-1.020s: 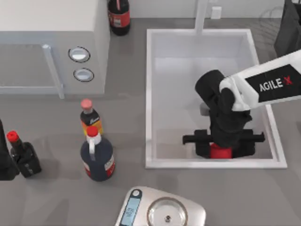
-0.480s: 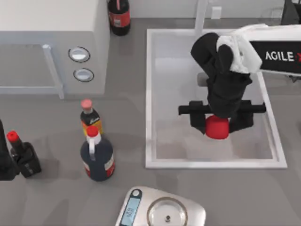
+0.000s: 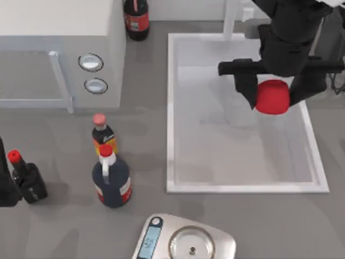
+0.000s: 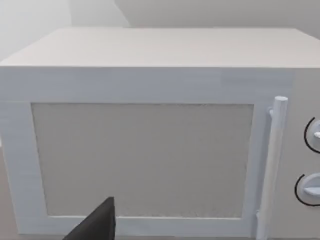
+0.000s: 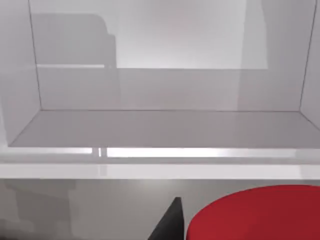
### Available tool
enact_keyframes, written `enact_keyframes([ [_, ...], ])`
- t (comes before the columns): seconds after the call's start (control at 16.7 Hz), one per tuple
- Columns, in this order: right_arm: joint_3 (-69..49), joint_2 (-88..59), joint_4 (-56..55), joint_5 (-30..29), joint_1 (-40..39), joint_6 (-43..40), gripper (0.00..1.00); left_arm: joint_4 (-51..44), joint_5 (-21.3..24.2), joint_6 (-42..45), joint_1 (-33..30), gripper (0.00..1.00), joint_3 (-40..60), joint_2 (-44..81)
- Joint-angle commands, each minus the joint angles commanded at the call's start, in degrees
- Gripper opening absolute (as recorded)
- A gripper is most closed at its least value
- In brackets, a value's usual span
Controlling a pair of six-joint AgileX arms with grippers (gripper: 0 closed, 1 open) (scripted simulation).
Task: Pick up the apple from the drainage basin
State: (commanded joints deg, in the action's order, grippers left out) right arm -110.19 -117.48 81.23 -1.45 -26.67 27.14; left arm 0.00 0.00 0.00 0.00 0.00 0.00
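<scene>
Gripping apple [image 3: 271,96], right hand [image 3: 273,93] now higher, over drainage basin [image 3: 170,113] far right part.

The apple [image 3: 271,97] is a smooth, matt red lump with no shine, clamped between the matt black, plastic-looking fingers [image 3: 247,89] of the right pincer [image 3: 272,90]. The drainage basin [image 3: 171,108] has a smooth white rim and a pale grey floor with a faint sheen. The surface [image 3: 64,216] is flat matt grey. The kitchen scale [image 3: 186,242] looks like brushed metal, with a glossy round plate. The microwave [image 4: 150,90] has a matt white casing and a fine-grained grey door panel.
</scene>
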Motion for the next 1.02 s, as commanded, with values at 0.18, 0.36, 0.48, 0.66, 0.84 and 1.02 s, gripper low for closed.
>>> enact_keyframes([
  [0.18,-2.47,1.54,2.86,0.02,0.11,-0.13,0.0,0.0,0.0,0.0,0.0,1.0,0.0,0.0],
  [0.36,-2.47,1.54,2.86,0.02,0.11,-0.13,0.0,0.0,0.0,0.0,0.0,1.0,0.0,0.0],
  [0.48,-2.22,1.55,2.68,0.05,0.0,-0.16,0.0,0.0,0.0,0.0,0.0,1.0,0.0,0.0],
  [0.66,1.73,4.94,1.74,0.24,3.85,-3.99,0.0,0.0,0.0,0.0,0.0,1.0,0.0,0.0],
  [0.84,10.64,11.14,0.12,0.58,11.32,-11.38,0.0,0.0,0.0,0.0,0.0,1.0,0.0,0.0],
  [1.02,21.9,18.38,-1.78,0.99,20.33,-20.26,0.0,0.0,0.0,0.0,0.0,1.0,0.0,0.0],
])
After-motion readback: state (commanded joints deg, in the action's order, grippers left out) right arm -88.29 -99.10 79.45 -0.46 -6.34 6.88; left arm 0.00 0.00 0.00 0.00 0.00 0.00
